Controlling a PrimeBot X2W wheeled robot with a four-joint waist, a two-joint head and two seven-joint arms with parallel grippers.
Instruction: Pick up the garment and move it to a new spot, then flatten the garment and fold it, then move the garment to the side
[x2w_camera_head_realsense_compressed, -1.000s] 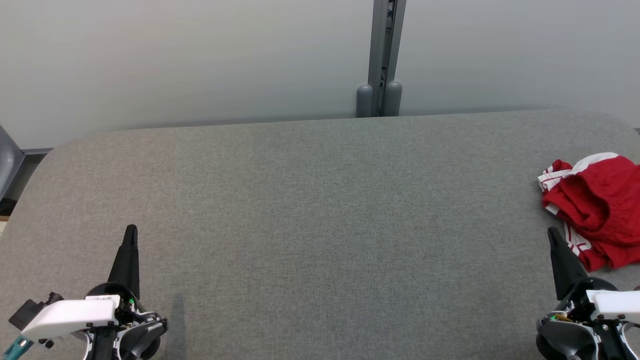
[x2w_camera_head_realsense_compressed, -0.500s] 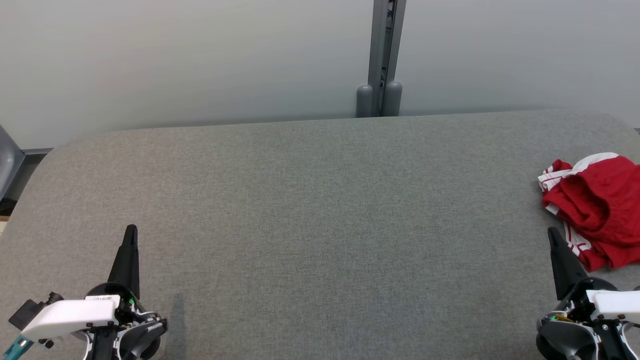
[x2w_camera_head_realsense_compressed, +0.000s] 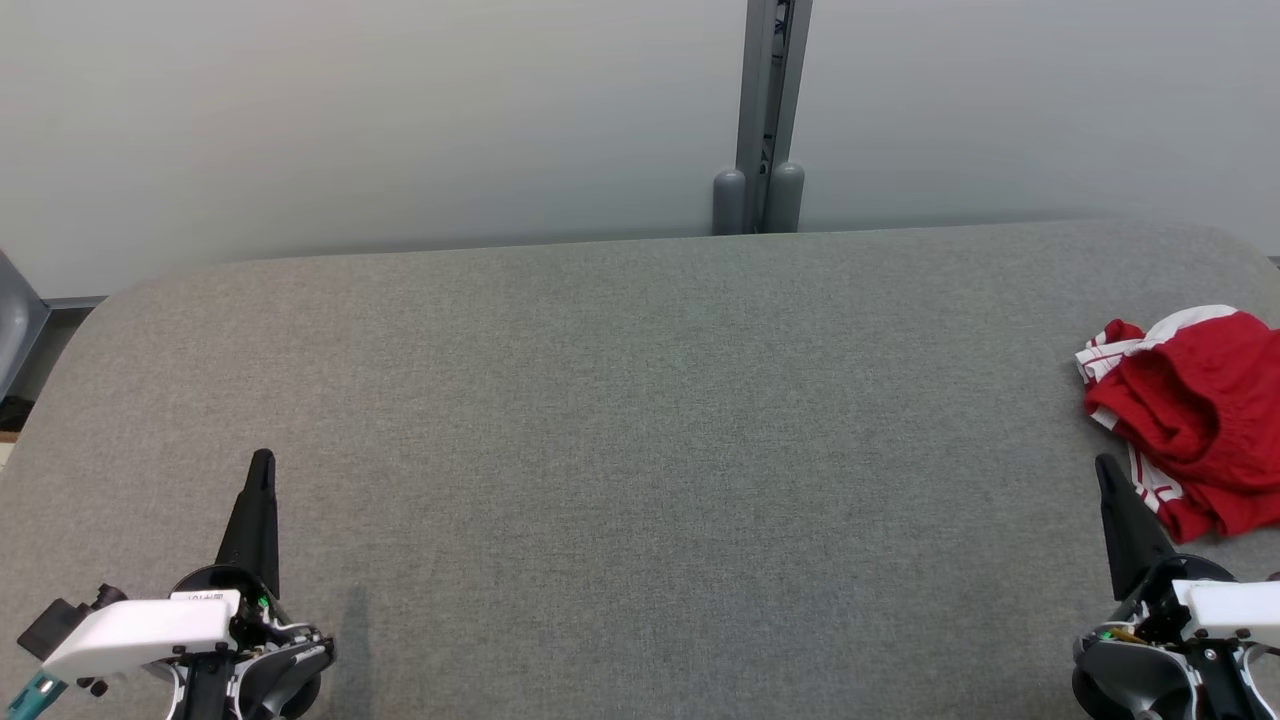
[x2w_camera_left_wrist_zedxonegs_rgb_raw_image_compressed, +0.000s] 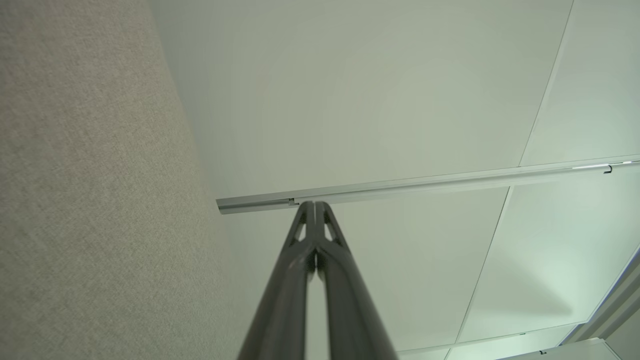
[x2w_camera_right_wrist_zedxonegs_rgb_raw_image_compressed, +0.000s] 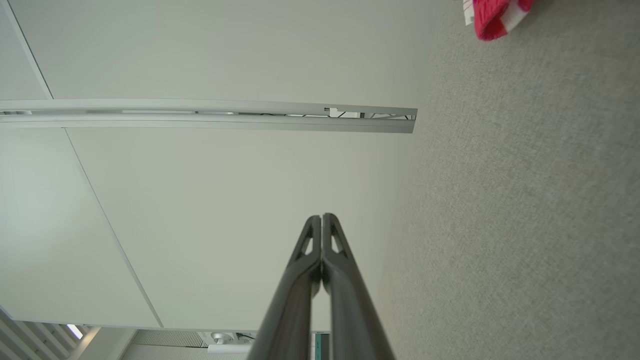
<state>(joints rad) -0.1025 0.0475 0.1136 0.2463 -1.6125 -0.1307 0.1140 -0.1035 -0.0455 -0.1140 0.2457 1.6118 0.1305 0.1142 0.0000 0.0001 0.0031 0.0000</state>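
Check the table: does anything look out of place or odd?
The garment lies crumpled in a heap at the table's right edge, partly cut off in the head view. The left gripper and right gripper are shut, and neither holds it. Nothing else stands out.

The garment (x2w_camera_head_realsense_compressed: 1195, 420) lies on the table (x2w_camera_head_realsense_compressed: 640, 450) at its right edge, with the right gripper (x2w_camera_head_realsense_compressed: 1103, 465) just beside it, to its left and nearer the robot. The left gripper (x2w_camera_head_realsense_compressed: 262, 460) is well apart at the table's near left, and the table's middle lies between the 2 grippers. Behind the table stands a wall (x2w_camera_head_realsense_compressed: 400, 120), with 1 post (x2w_camera_head_realsense_compressed: 770, 100) against it, right of centre.
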